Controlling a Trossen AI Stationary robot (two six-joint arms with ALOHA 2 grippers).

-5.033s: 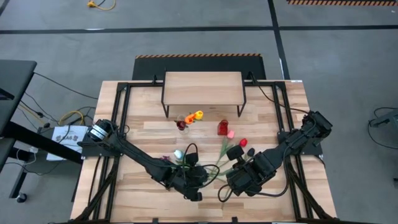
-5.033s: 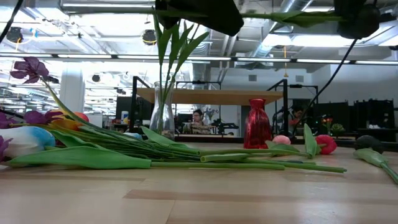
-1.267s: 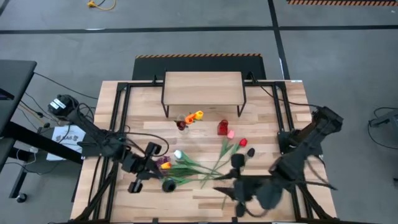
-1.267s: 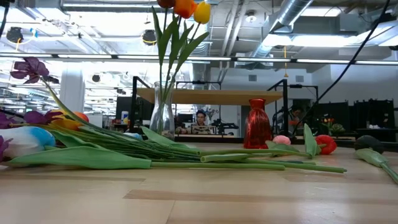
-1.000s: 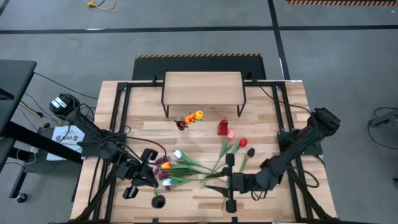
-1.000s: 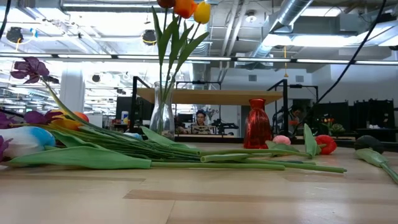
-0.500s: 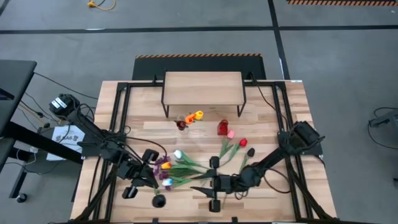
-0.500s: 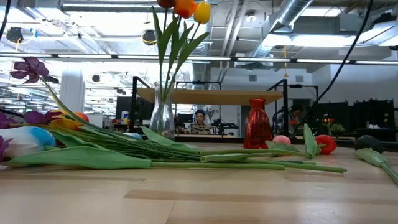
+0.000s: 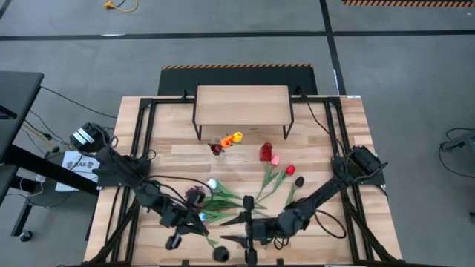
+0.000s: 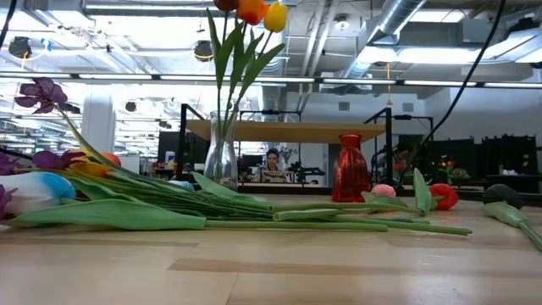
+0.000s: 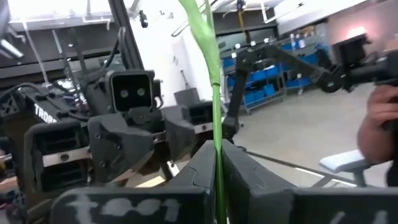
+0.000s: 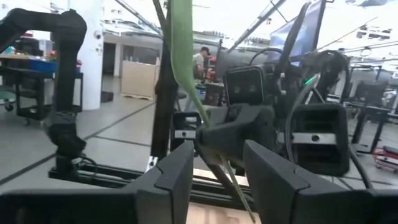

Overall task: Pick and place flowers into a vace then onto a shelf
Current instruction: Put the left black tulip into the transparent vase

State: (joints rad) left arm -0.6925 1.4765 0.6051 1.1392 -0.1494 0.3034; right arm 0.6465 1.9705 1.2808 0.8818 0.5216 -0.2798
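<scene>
My left gripper [image 9: 202,227] is shut on a dark-headed tulip [image 9: 220,254] near the table's near edge. My right gripper [image 9: 228,230] faces it from the right, open. In the right wrist view its fingers [image 12: 168,180] stand on either side of that tulip's green leaf and stem [image 12: 185,56] without touching. Several more tulips [image 9: 223,196] lie flat mid-table. The clear vase [image 9: 223,144] holds red, orange and yellow tulips [image 10: 251,10]. The wooden shelf [image 9: 242,104] stands at the far edge. My left gripper pinches the tulip's green stem [image 11: 216,146] between its two fingers [image 11: 198,169]. The fingers lie across the stem. Its leafy part runs on past the fingers toward my right gripper [image 11: 134,130]. The dark head sticks out on the near side.
A red vase [image 9: 266,152] stands right of the clear vase. Pink, red and dark tulip heads [image 9: 288,172] lie toward the right. Black frame rails [image 9: 145,126] run along both table sides. A person's hand [image 11: 379,124] shows beyond the table, and another person [image 10: 273,161] sits far behind.
My left gripper has carried the dark-headed tulip toward the table's left and near edge, staying shut on its stem. My right gripper has moved left and toward the near edge until it faces my left gripper closely.
</scene>
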